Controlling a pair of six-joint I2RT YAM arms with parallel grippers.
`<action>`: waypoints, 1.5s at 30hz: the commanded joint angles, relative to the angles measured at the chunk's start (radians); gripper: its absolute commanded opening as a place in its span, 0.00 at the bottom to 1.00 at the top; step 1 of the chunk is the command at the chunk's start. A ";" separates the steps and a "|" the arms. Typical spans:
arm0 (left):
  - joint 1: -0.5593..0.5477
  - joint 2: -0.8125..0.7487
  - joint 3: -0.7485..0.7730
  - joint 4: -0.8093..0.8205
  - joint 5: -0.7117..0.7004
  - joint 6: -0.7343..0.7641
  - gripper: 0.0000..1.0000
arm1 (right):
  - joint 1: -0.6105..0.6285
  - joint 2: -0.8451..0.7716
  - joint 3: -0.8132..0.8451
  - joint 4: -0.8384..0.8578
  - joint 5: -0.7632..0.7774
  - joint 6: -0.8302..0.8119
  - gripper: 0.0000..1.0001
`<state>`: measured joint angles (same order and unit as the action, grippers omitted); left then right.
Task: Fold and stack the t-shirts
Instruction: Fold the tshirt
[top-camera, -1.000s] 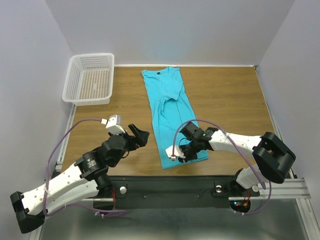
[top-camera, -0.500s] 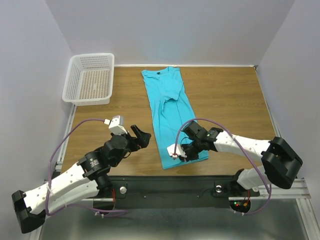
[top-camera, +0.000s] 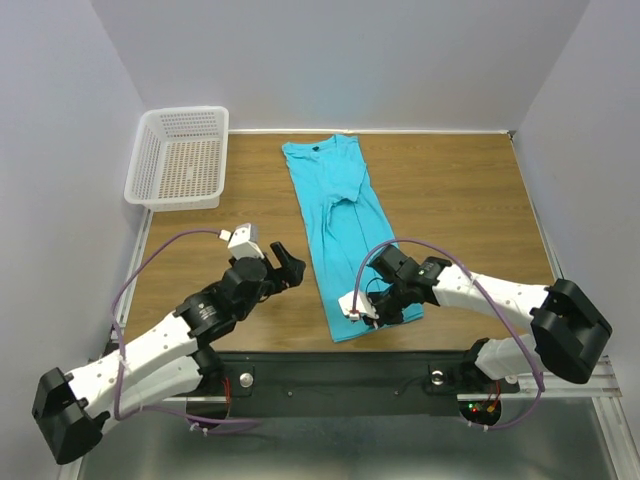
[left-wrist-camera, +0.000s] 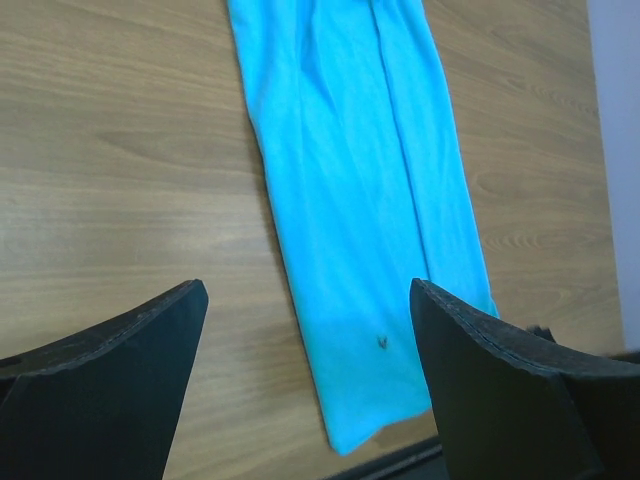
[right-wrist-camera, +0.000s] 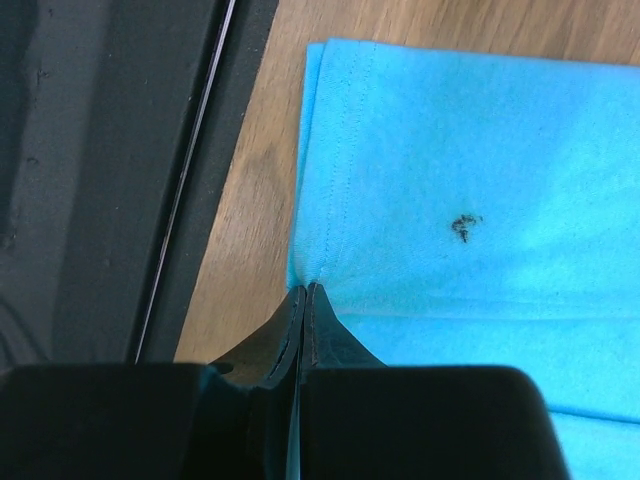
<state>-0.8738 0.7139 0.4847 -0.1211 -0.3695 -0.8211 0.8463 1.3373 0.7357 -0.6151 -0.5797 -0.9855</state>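
**Top view.** Turquoise t-shirt (top-camera: 338, 225) laid flat on the table (top-camera: 460, 200) as a long narrow strip, collar at the far end, hem at the near edge. Right gripper (top-camera: 372, 306) down on the near hem; jaw state not readable from here, hidden under the wrist. Left gripper (top-camera: 290, 268) just left of the strip, apart from the cloth. White mesh basket (top-camera: 178, 157) at the far left corner, well apart from both grippers.

**Right wrist view.** Fingertips of the right gripper (right-wrist-camera: 306, 292) pressed together with no gap, pinching the hem edge of the t-shirt (right-wrist-camera: 480, 150). Cloth puckered into small folds right at the tips. Ahead and to the right of the tips, a dark speck (right-wrist-camera: 463, 227) on the cloth. Left of the tips, a bare strip of wood, then the black rail (right-wrist-camera: 100, 150) of the base. Pinch and pucker not legible from above.

**Left wrist view.** Left gripper (left-wrist-camera: 305, 290) spread wide, holding nothing. Near end of the t-shirt (left-wrist-camera: 350, 200) visible between the two fingers (left-wrist-camera: 110, 380) and beyond them, running away up the frame. Same dark speck (left-wrist-camera: 382, 342) close to the hem, nearer the right finger. Collar and basket outside this view, shown only from above.
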 joint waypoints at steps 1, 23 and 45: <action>0.117 0.137 0.058 0.178 0.104 0.083 0.92 | 0.013 0.005 -0.002 -0.012 -0.025 0.027 0.01; 0.211 0.161 -0.017 0.239 0.520 0.203 0.85 | -0.044 -0.130 0.031 -0.090 0.087 0.065 0.55; -0.255 0.468 0.104 0.069 0.508 0.096 0.80 | -0.484 -0.239 -0.133 -0.253 0.078 -0.272 0.58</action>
<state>-1.0454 1.1439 0.4850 -0.0429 0.2329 -0.8051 0.3668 1.0718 0.5716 -0.8238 -0.4633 -1.1828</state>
